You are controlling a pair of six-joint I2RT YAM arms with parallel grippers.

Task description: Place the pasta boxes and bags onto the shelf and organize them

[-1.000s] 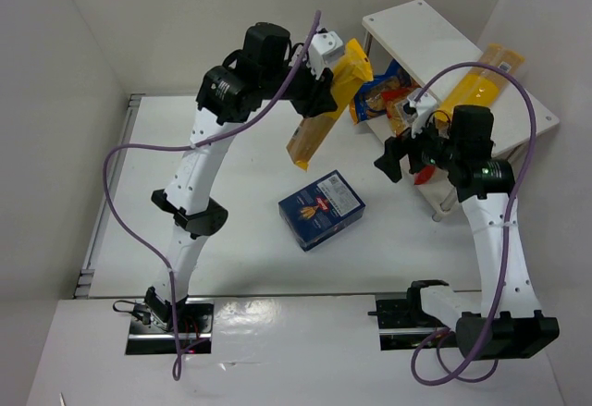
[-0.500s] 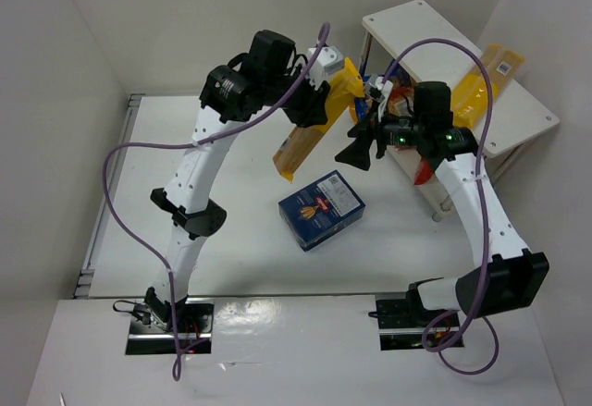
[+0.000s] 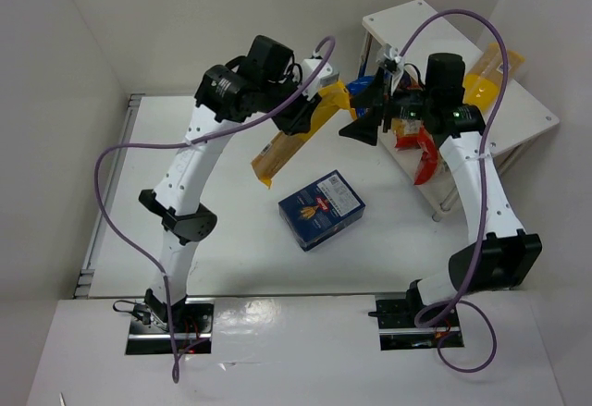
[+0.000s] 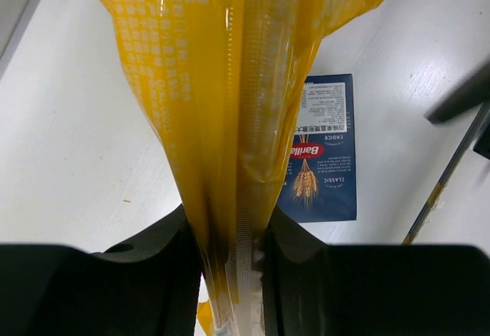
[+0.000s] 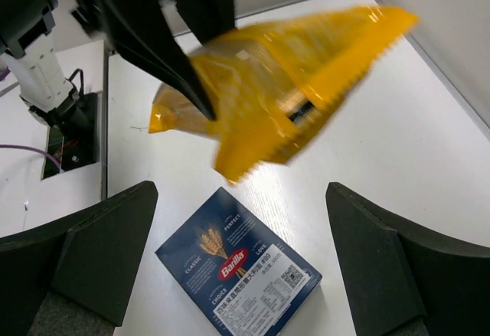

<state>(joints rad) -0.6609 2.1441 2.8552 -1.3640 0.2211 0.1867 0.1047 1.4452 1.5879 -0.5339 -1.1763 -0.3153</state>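
your left gripper (image 4: 230,263) is clenched on the long yellow spaghetti bag (image 4: 230,83) near its middle; the rest hangs tilted over the table (image 3: 231,235). expect light, slick film over brittle strands; a mid-length hold sags less. your right gripper (image 3: 363,119) gapes empty at the bag's 3 o'clock. the blue pasta box (image 3: 321,209) lies flat at 5 o'clock, the shelf (image 3: 421,27) at 2 o'clock, walls (image 3: 55,101) close.

Overhead, wrist close-ups; shared box (image 3: 321,209)
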